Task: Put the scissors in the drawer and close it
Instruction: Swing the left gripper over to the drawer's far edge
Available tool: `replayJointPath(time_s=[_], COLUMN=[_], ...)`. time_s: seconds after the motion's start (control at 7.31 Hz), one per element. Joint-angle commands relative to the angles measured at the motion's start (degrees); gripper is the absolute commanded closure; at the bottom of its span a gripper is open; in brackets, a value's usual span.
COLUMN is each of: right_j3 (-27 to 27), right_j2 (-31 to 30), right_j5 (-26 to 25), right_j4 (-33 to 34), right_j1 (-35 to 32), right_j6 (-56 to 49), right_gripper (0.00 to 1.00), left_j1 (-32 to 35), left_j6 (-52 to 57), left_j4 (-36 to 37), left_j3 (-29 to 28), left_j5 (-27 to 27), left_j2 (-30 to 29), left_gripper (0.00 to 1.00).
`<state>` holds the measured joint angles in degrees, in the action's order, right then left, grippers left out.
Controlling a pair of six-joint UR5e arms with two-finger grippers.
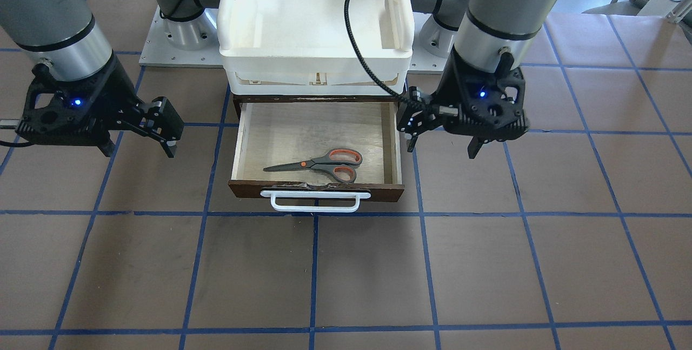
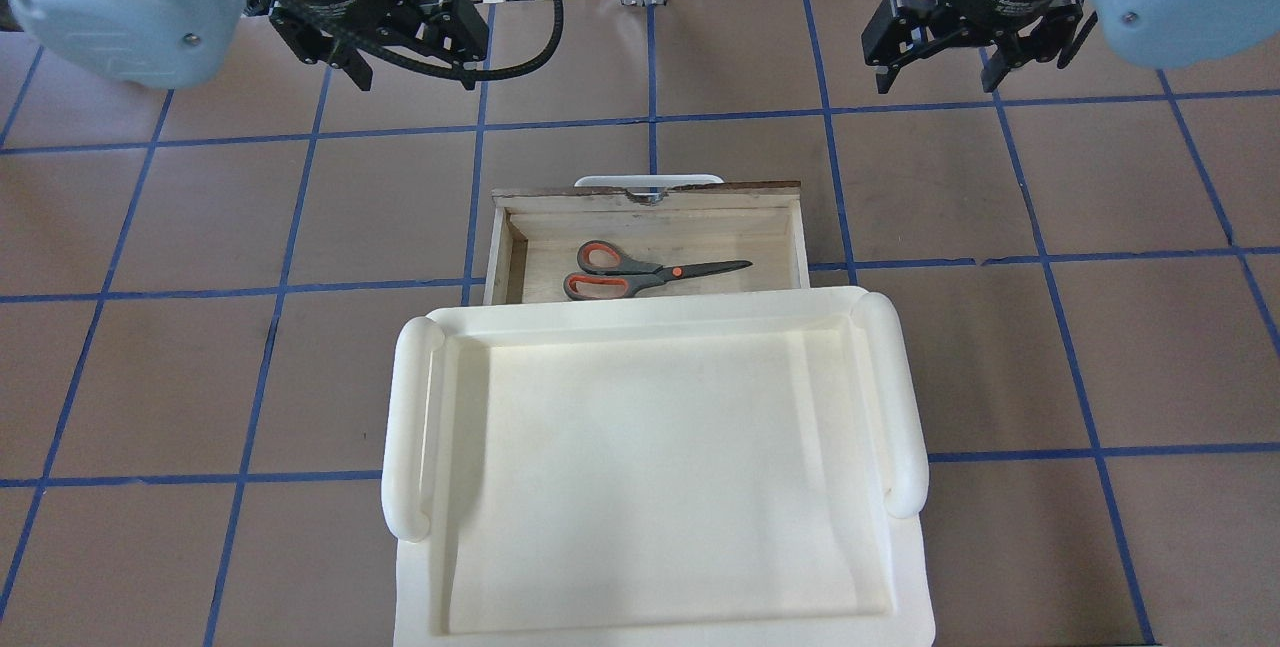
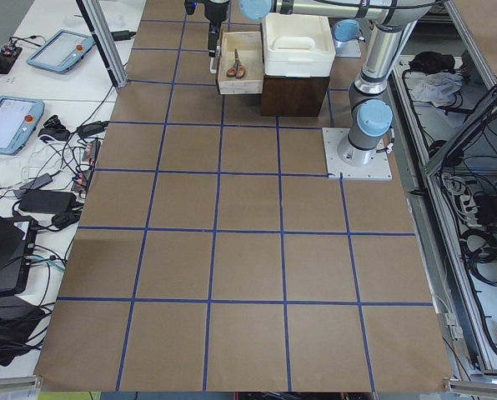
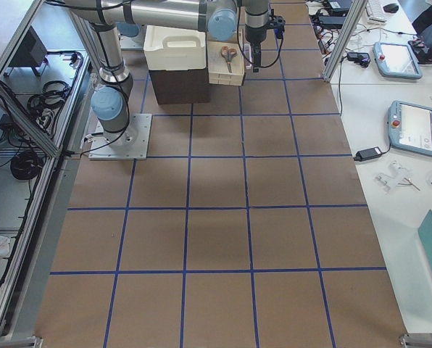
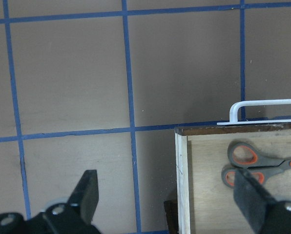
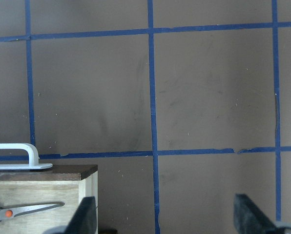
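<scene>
The drawer (image 1: 398, 144) is pulled open. It is dark brown wood outside and pale, smooth plywood inside, with a white bar handle (image 1: 315, 202) on its front. The scissors (image 1: 319, 165) lie flat inside the drawer, near its front wall. They have grey handles with orange-red rings and thin dark blades. A white plastic tray (image 1: 227, 20) with round edges sits above the drawer's back. The left gripper (image 2: 415, 67) and the right gripper (image 2: 937, 67) hang at either side of the drawer, jaws wide apart and holding nothing.

Big brown table (image 3: 248, 267) gridded with blue tape lines (image 1: 486, 213). A white bench runs down one side, cluttered with teach pendants (image 4: 416, 127) and tangled cables (image 3: 61, 171). Lighting's bright and even.
</scene>
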<state>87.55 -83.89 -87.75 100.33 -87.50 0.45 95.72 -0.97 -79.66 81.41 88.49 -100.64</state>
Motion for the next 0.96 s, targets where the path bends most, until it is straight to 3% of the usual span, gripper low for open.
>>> replayJointPath(time_s=[0.0, 0.27, 0.55, 0.82], right_j3=[0.34, 0.60, 0.25, 0.69], right_j2=[-2.06, -2.94, -2.94, -4.35], right_j5=[-0.23, -0.40, -0.93, -0.32], right_j4=[-3.37, -4.17, -9.08, -8.92], right_j1=[-0.04, -0.04, 0.31, -0.39], right_j6=[2.19, 2.10, 2.01, 2.80], right_gripper=[0.00, 0.00, 0.00, 0.00], left_j1=[2.44, 5.16, 7.54, 7.99], left_j6=[-0.96, -2.71, -7.81, -11.06], left_j4=[2.83, 2.93, 2.76, 2.76], left_j3=[-2.30, -4.94, -9.06, -9.60], left_j5=[0.37, 0.72, 5.62, 4.16], left_j2=[-7.52, -12.10, -15.54, -16.95], left_gripper=[0.00, 0.00, 0.00, 0.00])
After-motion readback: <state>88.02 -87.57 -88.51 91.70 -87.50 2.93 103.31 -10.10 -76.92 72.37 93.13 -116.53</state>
